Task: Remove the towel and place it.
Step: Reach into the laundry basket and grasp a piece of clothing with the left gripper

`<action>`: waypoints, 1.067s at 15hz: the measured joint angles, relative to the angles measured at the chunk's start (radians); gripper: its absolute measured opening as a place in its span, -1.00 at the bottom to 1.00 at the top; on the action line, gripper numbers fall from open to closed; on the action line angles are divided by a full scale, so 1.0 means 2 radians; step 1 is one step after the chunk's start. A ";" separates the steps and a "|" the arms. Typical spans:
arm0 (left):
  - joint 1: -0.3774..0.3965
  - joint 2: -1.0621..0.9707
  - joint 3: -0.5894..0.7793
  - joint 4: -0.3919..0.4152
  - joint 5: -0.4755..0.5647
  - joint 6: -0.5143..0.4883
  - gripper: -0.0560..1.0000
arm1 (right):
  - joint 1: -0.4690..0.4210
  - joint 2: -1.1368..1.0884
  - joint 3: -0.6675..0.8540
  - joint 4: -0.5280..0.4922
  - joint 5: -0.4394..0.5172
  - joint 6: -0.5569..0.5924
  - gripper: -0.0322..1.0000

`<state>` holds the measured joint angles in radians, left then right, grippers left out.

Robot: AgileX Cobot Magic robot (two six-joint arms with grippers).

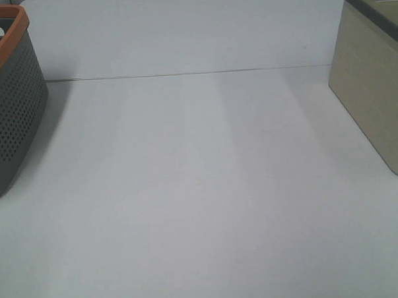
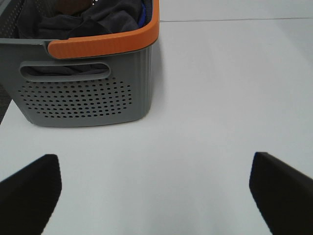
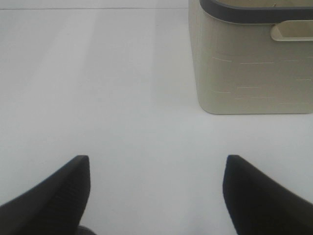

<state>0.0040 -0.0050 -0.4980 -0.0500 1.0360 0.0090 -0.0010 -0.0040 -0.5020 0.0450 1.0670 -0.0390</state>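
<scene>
Left pincer [image 2: 155,196]: I read it as wide open with nothing in its grasp; its two dark fingers [image 2: 30,192] stand far apart, and only bare table [image 2: 215,98] shows between them.

Right pincer [image 3: 156,196]: likewise spread wide and holding nothing; one ribbed finger [image 3: 54,196] and its partner frame a plain stretch of table.

Towel [image 2: 93,19]: a dark grey cloth, bunched inside the grey basket [image 2: 83,98]; it lies below the orange rim [image 2: 105,44], and a fold of it shows through the handle slot in the basket wall; a strip of blue fabric [image 2: 143,11] lies against the rim corner, and I cannot tell whether it belongs to the same cloth.

Relation to the left pincer: the towel lies ahead of the pincer and offset toward one finger's side; the two are well apart, with the basket wall and open table between them; there is no contact.

Relation to the right pincer: the beige bin [image 3: 244,63] with its dark grey rim stands ahead of this pincer, offset to one side and not touching it.

Exterior high view: the grey basket [image 1: 12,111] stands at the left edge of the table [image 1: 201,188]; the beige bin [image 1: 375,95] stands at the right edge; the two are well apart.
</scene>
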 joint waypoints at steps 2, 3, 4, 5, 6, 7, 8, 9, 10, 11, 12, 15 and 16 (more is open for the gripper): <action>0.000 0.000 0.000 0.000 0.000 0.000 0.98 | 0.000 0.000 0.000 0.000 0.000 0.000 0.51; 0.000 0.000 0.000 0.000 0.000 0.000 0.98 | 0.000 0.000 0.000 0.000 0.000 0.000 0.51; 0.000 0.000 0.000 0.000 0.000 0.000 0.98 | 0.000 0.000 0.000 0.000 0.000 0.000 0.51; 0.000 0.000 0.000 0.000 0.000 0.000 0.98 | 0.000 0.000 0.000 0.000 0.000 0.000 0.51; 0.000 0.000 0.000 0.000 0.000 0.000 0.98 | 0.000 0.000 0.000 0.000 0.000 0.000 0.51; 0.000 0.000 0.000 0.000 0.000 0.000 0.98 | 0.000 0.000 0.000 0.000 0.000 0.000 0.51; 0.000 0.000 0.000 0.000 0.000 0.000 0.98 | 0.000 0.000 0.000 0.000 0.000 0.000 0.51; 0.000 0.000 0.000 0.000 0.000 0.000 0.98 | 0.000 0.000 0.000 0.000 0.000 0.000 0.51; 0.000 0.000 0.000 0.000 0.000 0.000 0.98 | 0.000 0.000 0.000 0.000 0.000 0.000 0.51; 0.000 0.000 0.000 0.000 0.000 0.000 0.98 | 0.000 0.000 0.000 0.000 0.000 0.000 0.51; 0.000 0.000 0.000 0.000 0.000 0.000 0.98 | 0.000 0.000 0.000 0.000 0.000 0.000 0.51; 0.000 0.000 0.000 0.000 0.000 0.000 0.98 | 0.000 0.000 0.000 0.000 0.000 0.000 0.51; 0.000 0.000 0.000 0.000 0.000 0.000 0.98 | 0.000 0.000 0.000 0.000 0.000 0.000 0.51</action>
<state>0.0040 -0.0050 -0.4980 -0.0500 1.0360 0.0090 -0.0010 -0.0040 -0.5020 0.0450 1.0670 -0.0390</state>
